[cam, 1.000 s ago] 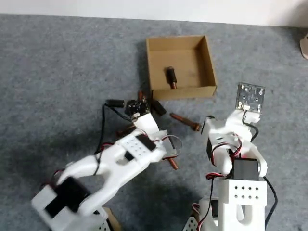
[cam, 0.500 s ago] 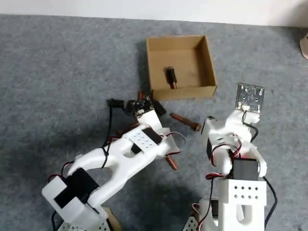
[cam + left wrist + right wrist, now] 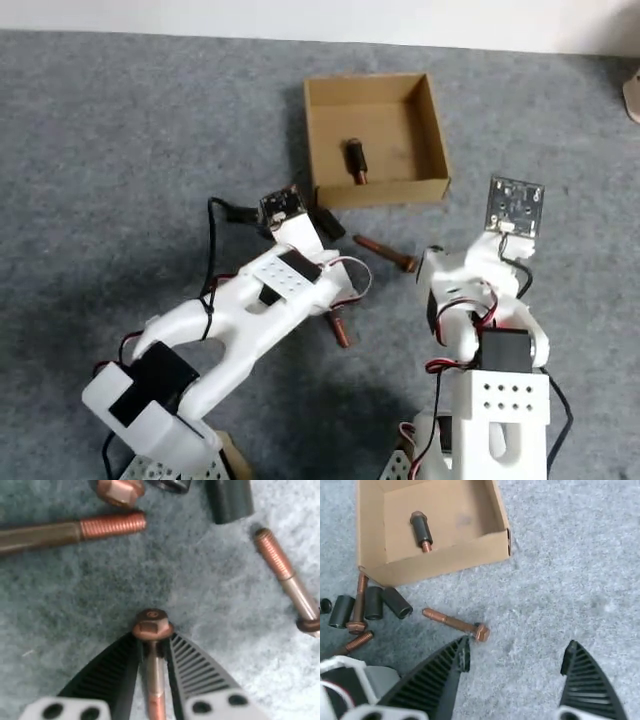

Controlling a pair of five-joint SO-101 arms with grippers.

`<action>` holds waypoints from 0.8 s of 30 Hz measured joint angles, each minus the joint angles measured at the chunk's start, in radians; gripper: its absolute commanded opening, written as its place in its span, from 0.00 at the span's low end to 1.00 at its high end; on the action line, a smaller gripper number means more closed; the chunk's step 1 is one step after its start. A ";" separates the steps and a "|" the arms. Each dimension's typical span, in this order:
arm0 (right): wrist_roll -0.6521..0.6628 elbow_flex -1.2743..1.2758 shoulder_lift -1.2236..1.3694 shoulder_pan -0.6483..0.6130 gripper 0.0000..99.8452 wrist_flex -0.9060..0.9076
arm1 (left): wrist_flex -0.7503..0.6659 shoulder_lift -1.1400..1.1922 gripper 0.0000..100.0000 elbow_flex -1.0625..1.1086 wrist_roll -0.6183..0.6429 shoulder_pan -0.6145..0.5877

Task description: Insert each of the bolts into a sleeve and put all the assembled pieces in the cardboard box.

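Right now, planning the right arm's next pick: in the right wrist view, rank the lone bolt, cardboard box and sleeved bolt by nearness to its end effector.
1. Lone bolt, just ahead of the right end effector.
2. Cardboard box, front wall farther ahead.
3. Sleeved bolt, inside the box, behind that wall.

I work over a grey felt-like mat (image 3: 120, 150) that spreads across the table, its short fibres mottled light and dark up close. A plain white band (image 3: 300, 18) runs along the far edge, wall or bare surface, I cannot tell. A small beige object (image 3: 633, 95) pokes in at the right edge. The light is soft, with blurred shadows.
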 measured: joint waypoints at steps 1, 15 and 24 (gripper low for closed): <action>0.000 0.018 0.000 0.000 0.28 -0.015 | 0.000 0.000 0.01 0.000 -0.003 -0.009; 0.000 0.068 0.000 -0.149 0.28 -0.021 | 0.130 -0.118 0.01 0.000 -0.371 -0.110; 0.044 0.068 0.000 -0.184 0.28 -0.015 | 0.377 -0.124 0.01 -0.055 -0.519 -0.227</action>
